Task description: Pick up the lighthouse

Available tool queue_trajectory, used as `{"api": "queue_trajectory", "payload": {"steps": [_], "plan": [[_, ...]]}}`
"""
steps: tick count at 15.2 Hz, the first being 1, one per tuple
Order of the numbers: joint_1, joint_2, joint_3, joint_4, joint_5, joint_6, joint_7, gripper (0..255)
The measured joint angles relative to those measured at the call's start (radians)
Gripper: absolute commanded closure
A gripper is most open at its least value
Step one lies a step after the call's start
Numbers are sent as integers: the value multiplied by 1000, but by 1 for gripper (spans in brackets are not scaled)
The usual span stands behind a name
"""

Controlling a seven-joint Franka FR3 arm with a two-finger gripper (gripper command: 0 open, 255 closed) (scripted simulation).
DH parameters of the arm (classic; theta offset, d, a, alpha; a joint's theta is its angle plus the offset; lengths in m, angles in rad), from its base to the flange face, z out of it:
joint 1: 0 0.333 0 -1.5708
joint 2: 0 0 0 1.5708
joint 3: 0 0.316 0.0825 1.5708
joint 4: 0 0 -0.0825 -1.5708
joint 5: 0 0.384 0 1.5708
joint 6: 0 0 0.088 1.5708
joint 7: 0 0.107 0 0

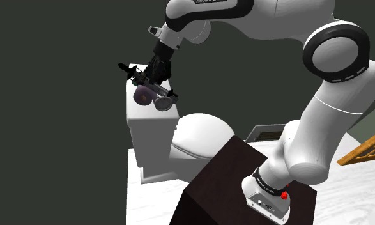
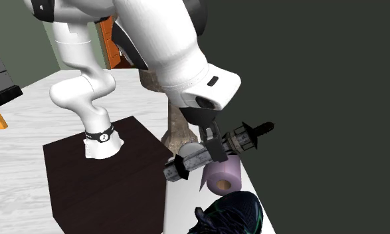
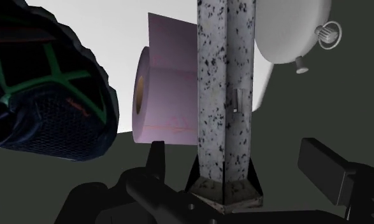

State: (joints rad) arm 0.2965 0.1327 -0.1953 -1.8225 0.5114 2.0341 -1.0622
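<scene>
The lighthouse (image 1: pixel 132 73) is a grey speckled tower with dark ends. It lies nearly level above the white toilet tank (image 1: pixel 151 128). My black gripper (image 1: pixel 151 80) comes down on its middle and is open around the lighthouse. In the second exterior view the lighthouse (image 2: pixel 241 137) slants over a pale purple paper roll (image 2: pixel 223 178), with the open gripper (image 2: pixel 214 147) around it. In the wrist view the lighthouse (image 3: pixel 223 95) runs between the two fingers of the gripper (image 3: pixel 233 156), its dark base nearest the hand.
The purple roll (image 1: pixel 142 96) stands on the tank under the lighthouse. A dark shoe with green lines (image 2: pixel 230 213) lies beside the roll (image 3: pixel 166 95). The toilet lid (image 1: pixel 202 134) sits before the tank, the dark stand (image 1: pixel 230 179) nearer. A dark green wall rises behind.
</scene>
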Motion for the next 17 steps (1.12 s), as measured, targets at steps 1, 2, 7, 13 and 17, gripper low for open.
{"api": "queue_trajectory", "payload": {"steps": [1, 2, 7, 13, 17], "plan": [[0, 6, 1, -4, 4, 9, -5, 0], [1, 8, 2, -15, 8, 21, -12, 0], [1, 13, 3, -28, 13, 37, -21, 255], [1, 13, 3, -28, 14, 37, -22, 255], [1, 9, 2, -17, 8, 24, -13, 255]]}}
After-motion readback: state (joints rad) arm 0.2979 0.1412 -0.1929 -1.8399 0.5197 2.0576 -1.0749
